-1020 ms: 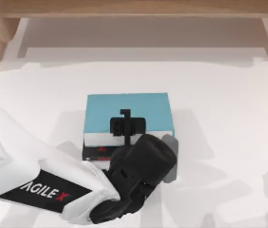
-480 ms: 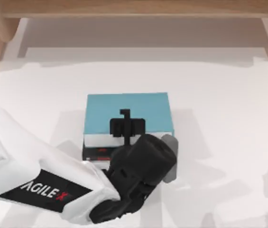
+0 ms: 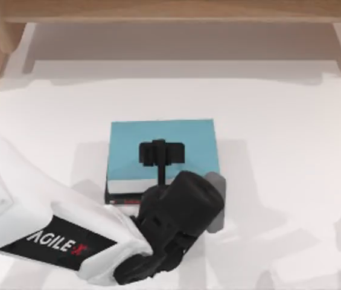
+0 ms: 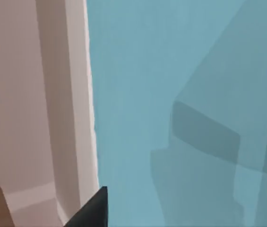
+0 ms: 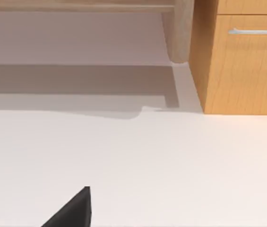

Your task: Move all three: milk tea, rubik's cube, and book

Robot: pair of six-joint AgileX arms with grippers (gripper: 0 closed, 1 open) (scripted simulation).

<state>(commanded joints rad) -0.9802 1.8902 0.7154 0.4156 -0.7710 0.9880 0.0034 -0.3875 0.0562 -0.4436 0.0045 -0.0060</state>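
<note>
The book [image 3: 161, 134] lies mid-table with its light blue cover up, a strip of white page edges and a sliver of black and red showing at its near side. My left gripper [image 3: 161, 154] reaches over that near edge onto the blue cover and is shut on the book. The left wrist view has the blue cover [image 4: 180, 94] close up and one black fingertip [image 4: 95, 210]. A black fingertip [image 5: 74, 210] of my right gripper shows above bare table in the right wrist view. The milk tea and the rubik's cube are out of view.
A wooden shelf unit [image 3: 170, 12] runs along the back of the white table [image 3: 291, 151], with its legs at either end. The right wrist view has a wooden cabinet [image 5: 246, 61] with a metal handle beside a shelf leg.
The blue cover now reaches further toward me and the white page strip has narrowed. The left gripper is still over the book.
</note>
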